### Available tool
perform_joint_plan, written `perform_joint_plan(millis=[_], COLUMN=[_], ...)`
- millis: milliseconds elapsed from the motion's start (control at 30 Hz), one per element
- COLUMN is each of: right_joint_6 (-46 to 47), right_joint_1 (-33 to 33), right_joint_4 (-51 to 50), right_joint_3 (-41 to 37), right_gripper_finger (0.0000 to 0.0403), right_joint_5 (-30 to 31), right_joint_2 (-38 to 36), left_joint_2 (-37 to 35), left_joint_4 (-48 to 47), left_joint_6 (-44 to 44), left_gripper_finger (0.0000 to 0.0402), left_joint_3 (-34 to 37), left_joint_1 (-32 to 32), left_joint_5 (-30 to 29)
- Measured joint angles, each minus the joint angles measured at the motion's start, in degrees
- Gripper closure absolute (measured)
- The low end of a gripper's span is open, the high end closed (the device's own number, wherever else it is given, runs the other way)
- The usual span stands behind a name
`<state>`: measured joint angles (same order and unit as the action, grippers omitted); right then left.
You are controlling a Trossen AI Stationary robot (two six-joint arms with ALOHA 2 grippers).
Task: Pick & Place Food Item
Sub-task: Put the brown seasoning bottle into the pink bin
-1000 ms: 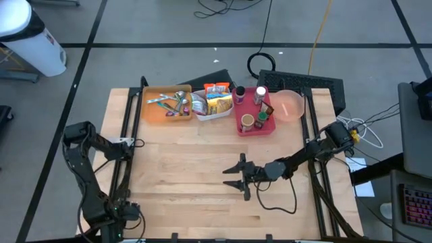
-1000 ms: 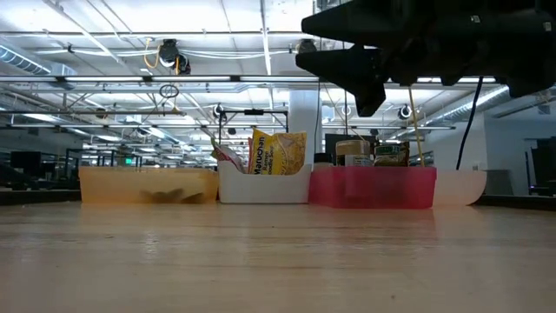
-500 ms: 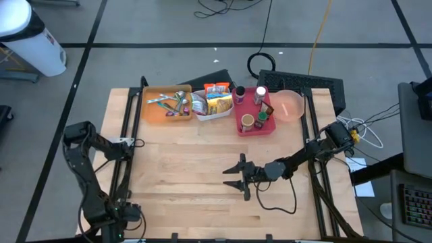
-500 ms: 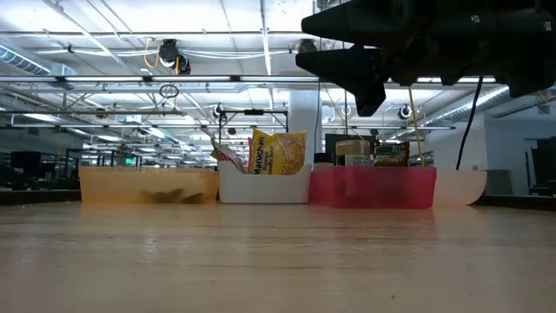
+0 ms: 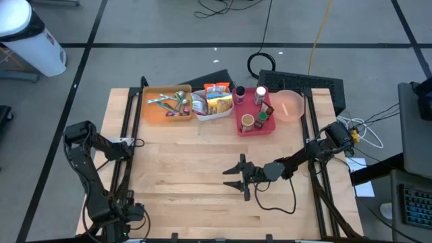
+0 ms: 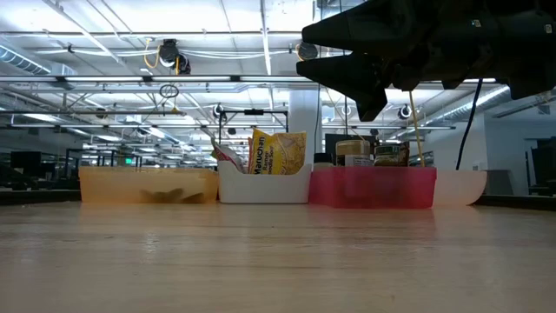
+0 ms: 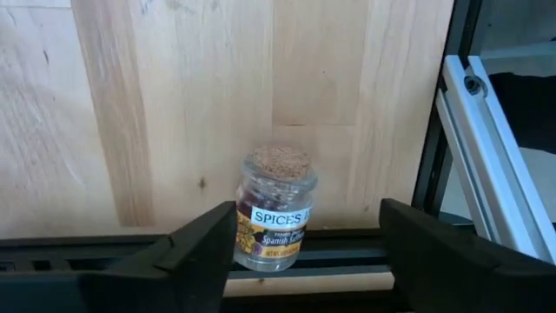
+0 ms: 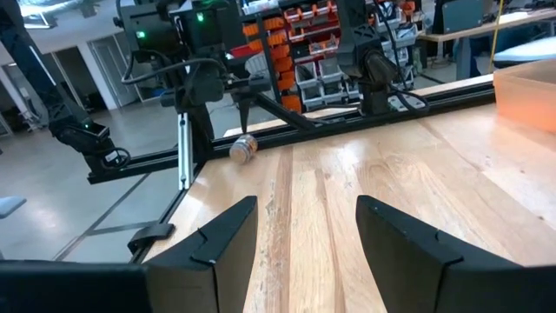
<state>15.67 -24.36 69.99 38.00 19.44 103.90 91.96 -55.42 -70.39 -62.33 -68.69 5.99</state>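
A small glass spice jar [image 7: 274, 213] with a cork lid rests on the wood at the table's near left corner, its lower part over the black side rail [image 7: 347, 248]. The right wrist view shows the jar [image 8: 243, 148] far off. My left gripper [image 7: 304, 261] points down over the jar and is open, one finger on each side of it with gaps between. In the high view the left gripper [image 5: 127, 214] hides the jar. My right gripper [image 5: 233, 177] hovers open and level over the table's middle, holding nothing; the low view shows this gripper [image 6: 347, 52] high up.
Along the far edge stand an orange bin [image 5: 165, 106], a white bin [image 5: 212, 102] with food packets, a red bin [image 5: 255, 116] with jars and a pink bowl [image 5: 289, 104]. Black rails [image 5: 128, 135] run along the table's left and right sides.
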Motion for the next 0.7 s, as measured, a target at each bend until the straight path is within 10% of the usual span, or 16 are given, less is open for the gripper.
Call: perform_joint_plan(millis=[700], right_joint_6=[-0.1], right_joint_1=[-0.1], right_joint_4=[-0.4], right_joint_3=[0.0], right_gripper_finger=[0.0211], right_joint_5=[-0.1], right_joint_2=[0.0], left_joint_2=[0.0], left_joint_4=[7.2], left_joint_6=[-2.5], left_gripper_finger=[0.0088], left_joint_3=[10.0], left_joint_1=[-1.5], left_joint_5=[4.0])
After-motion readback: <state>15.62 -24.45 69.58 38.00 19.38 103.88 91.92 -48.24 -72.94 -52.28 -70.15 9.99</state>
